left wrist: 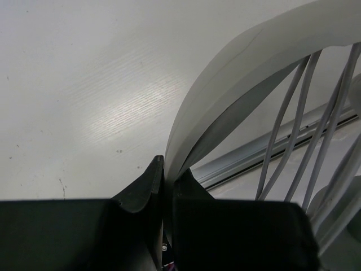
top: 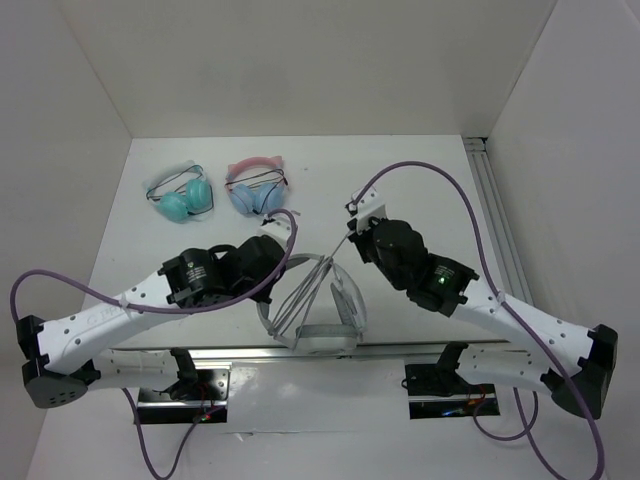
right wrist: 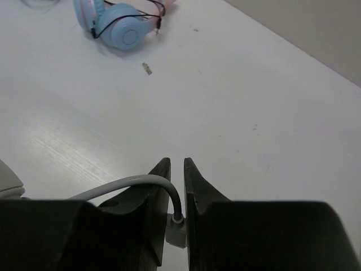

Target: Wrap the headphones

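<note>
The wrap looks well advanced: several turns of the thin grey cable run across the arch of the headphones, which are held up above the middle of the bench's near edge, just inside the metal rail. The left gripper is clenched on the white headband. The right gripper has its jaws slightly parted with the cable's plug between them; whether they pinch it or merely flank it I cannot tell. What seems left is securing that loose end. There is open room toward the far right corner; the teal pair and the pink-banded pair lie side by side near the far left, and walls close three sides
</note>
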You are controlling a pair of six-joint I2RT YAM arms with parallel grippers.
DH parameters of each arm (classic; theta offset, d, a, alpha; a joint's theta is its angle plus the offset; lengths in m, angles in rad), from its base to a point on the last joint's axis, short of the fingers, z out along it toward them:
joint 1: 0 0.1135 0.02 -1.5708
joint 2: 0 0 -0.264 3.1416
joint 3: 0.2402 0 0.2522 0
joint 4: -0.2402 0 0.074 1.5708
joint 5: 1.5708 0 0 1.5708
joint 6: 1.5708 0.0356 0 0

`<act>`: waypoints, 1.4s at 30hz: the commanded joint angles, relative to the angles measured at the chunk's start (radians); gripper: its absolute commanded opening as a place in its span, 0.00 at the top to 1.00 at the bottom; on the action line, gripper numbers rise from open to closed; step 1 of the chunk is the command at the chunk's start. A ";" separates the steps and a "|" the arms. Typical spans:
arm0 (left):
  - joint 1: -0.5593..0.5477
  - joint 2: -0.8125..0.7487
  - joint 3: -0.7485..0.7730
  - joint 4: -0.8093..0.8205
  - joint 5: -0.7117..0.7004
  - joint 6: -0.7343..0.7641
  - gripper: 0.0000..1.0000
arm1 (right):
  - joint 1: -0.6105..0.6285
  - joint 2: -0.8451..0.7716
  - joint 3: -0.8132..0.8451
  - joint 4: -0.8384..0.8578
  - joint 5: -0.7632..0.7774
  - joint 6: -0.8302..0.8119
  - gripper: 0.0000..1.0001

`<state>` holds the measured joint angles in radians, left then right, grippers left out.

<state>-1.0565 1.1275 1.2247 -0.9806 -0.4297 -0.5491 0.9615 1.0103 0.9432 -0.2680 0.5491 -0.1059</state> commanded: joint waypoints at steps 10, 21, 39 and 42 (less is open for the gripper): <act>-0.014 -0.046 0.162 -0.090 0.057 0.058 1.00 | -0.152 -0.016 -0.115 0.257 -0.477 0.057 0.73; -0.014 -0.028 0.211 -0.110 0.028 0.040 1.00 | -0.194 0.004 -0.188 0.286 -0.785 0.075 0.70; -0.014 -0.025 0.216 0.008 -0.035 0.046 1.00 | -0.195 -0.075 -0.353 0.529 -0.848 0.196 0.97; -0.014 -0.015 0.226 0.008 -0.079 -0.007 1.00 | -0.195 -0.107 -0.372 0.541 -0.825 0.206 1.00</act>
<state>-1.0660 1.1191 1.4189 -1.0836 -0.4862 -0.4980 0.7734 0.9489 0.5915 0.1860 -0.2989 0.0856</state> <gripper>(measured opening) 0.144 0.168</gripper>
